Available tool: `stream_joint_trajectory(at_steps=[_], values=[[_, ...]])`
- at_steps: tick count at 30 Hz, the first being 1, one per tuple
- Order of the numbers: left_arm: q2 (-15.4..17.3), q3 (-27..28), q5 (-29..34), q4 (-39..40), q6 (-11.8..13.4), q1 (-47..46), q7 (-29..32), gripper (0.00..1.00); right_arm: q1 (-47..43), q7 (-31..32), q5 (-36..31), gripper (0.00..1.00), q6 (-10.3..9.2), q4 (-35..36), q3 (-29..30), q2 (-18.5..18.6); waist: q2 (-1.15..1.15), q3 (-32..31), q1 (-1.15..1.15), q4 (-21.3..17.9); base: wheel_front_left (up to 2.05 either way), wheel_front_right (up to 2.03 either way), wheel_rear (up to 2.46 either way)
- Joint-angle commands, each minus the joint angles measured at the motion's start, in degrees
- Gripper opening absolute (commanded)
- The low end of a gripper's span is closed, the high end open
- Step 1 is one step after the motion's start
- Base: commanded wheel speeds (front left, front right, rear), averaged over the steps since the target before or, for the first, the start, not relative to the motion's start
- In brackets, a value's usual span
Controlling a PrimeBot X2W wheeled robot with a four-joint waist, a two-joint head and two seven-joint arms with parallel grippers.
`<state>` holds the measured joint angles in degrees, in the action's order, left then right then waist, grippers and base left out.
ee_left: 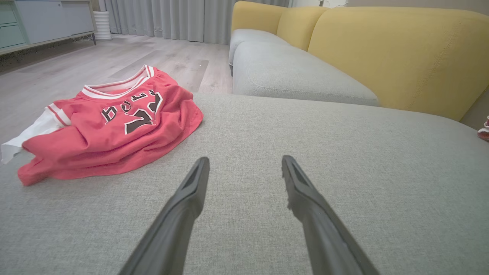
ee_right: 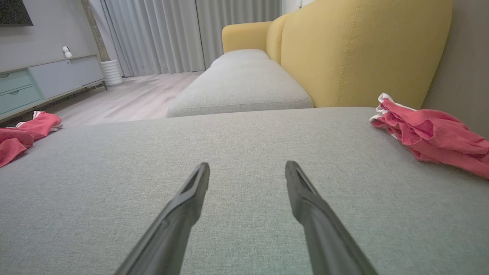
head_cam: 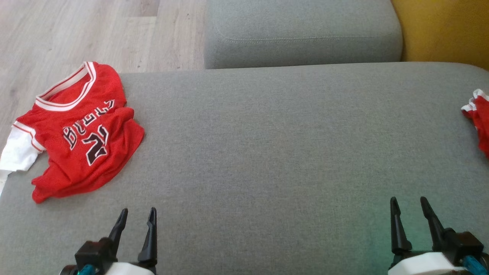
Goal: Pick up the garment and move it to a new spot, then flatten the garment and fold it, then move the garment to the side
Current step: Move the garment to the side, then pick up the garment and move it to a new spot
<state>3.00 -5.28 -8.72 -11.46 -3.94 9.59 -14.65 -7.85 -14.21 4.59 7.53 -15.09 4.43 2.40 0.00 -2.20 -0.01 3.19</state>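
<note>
A broad grey sofa cushion (head_cam: 267,152) spreads ahead of both grippers, with a yellow backrest (ee_left: 401,49) beyond it to the right and pale wood floor (head_cam: 76,30) beyond it to the left. The crumpled red jersey (head_cam: 84,133) lies ahead and left of the left gripper (head_cam: 138,211), well apart from it, at the cushion's edge. Another red garment (head_cam: 479,118) sits ahead and far right of the right gripper (head_cam: 408,199). Both grippers hover with fingers spread, holding nothing
</note>
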Motion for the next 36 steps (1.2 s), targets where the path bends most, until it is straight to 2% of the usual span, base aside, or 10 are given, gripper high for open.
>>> stream_joint_trajectory(at_steps=[1, 22, 25, 36], values=[[-0.12, 1.53, 0.37, 1.76, 0.21, -2.44, -0.35, 1.00, 1.88, -0.77, 0.29, 1.00, -0.04, 1.95, -1.48, 0.49, 0.00, 0.10, 0.01, 0.20, 0.00, 0.00, 0.00], [-0.13, 0.77, 0.15, 1.74, 0.23, -2.96, -0.35, 1.00, 1.79, -0.78, 0.69, 1.00, -0.04, 1.54, -2.06, 0.48, 0.00, 0.63, 0.01, 2.13, 0.00, 0.00, 0.00], [-0.13, 0.52, 0.21, 1.87, 0.21, -3.28, -0.35, 1.00, 1.56, -0.78, 0.94, 1.00, -0.04, 1.70, -2.00, 0.48, 0.00, 0.74, 0.01, 3.96, 0.00, 0.00, 0.00], [-0.13, 1.09, 0.34, 1.63, 0.27, -2.48, -0.35, 1.00, 2.08, -0.78, 1.54, 1.00, -0.04, 1.38, -3.37, 0.48, 0.00, 0.80, 0.01, 17.92, 0.00, 0.00, 0.00]])
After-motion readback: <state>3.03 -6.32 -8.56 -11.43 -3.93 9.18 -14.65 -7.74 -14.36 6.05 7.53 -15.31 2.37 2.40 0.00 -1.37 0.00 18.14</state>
